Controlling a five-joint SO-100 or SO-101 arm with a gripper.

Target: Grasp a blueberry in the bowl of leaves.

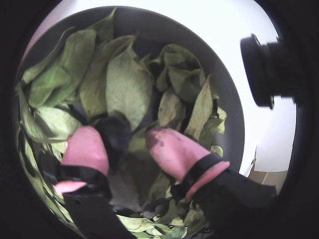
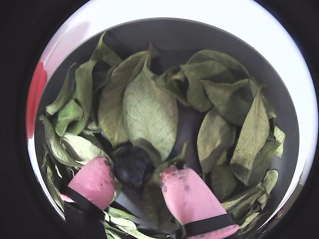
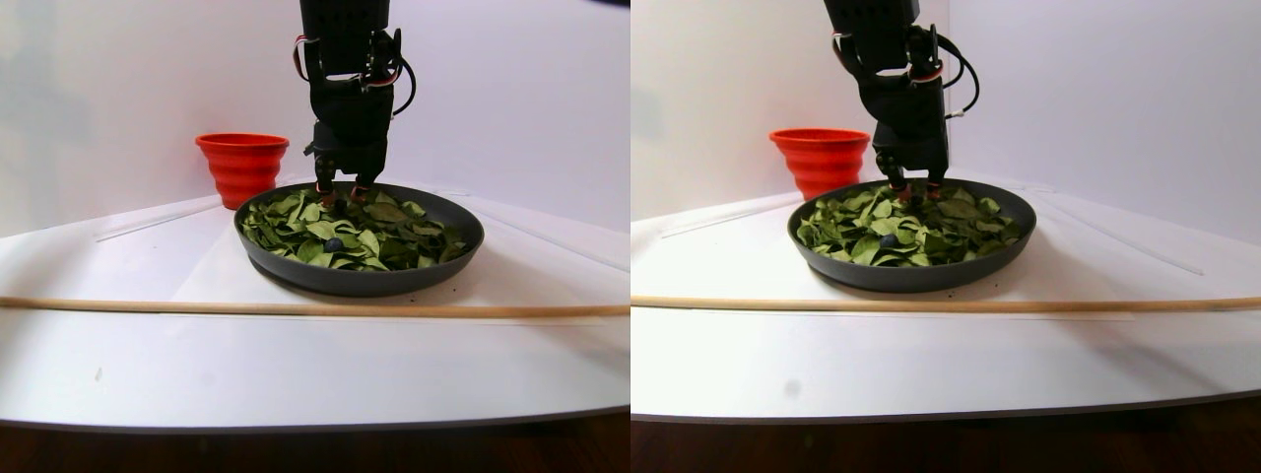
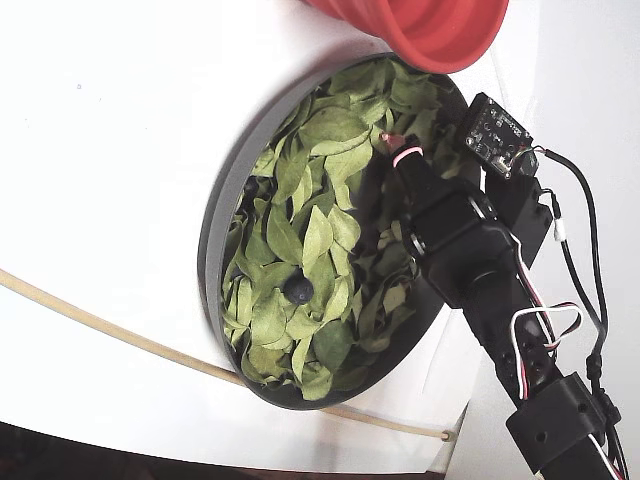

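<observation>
The fingers [image 2: 134,181] were down in the bowl [image 2: 214,35] among the leaves [image 2: 149,109], spread apart around a blueberry [image 2: 132,167] but not yet closed; the grasp itself was left to do.

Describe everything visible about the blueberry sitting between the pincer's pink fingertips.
The small, round, dark blue-black blueberry looks matte and whole. It rests low among the loose green leaves in the dark grey bowl, partly overlapped by one leaf. It lies in the open pincer gap, close to the left pink fingertip in this wrist view; contact is unclear.
</observation>
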